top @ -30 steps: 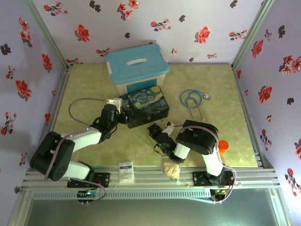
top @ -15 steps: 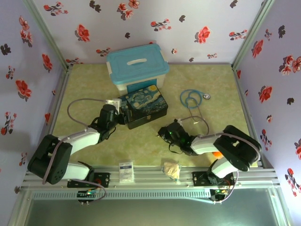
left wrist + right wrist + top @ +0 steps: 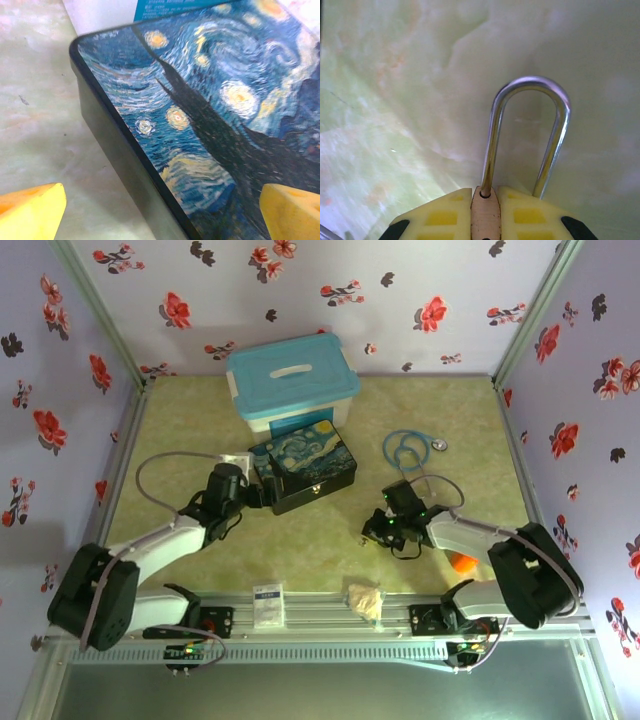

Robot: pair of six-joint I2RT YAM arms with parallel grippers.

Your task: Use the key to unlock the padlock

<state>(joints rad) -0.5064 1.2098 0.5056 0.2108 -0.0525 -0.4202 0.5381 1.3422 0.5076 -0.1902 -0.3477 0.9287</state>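
My right gripper [image 3: 486, 200] is shut on the padlock [image 3: 492, 135], whose pale brass body is pinched edge-on between the yellow pads. Its silvery shackle sticks out over the green table; one leg enters the body, the other runs down behind the right pad. From above, the right gripper [image 3: 378, 528] is low over the table, right of the starry-night box [image 3: 305, 468]. My left gripper [image 3: 160, 215] is open, its fingertips [image 3: 30, 210] spread either side of the box's left corner [image 3: 200, 125]. The key is hidden.
A white bin with a blue lid [image 3: 290, 380] stands behind the box. A blue stethoscope [image 3: 410, 452] lies to the right of it. An orange object [image 3: 460, 562], a crumpled bag [image 3: 364, 598] and a white card [image 3: 268, 604] lie along the near edge.
My right arm has swung to the right, carrying its gripper away from the box front. The left gripper has opened wide at the box's left end.
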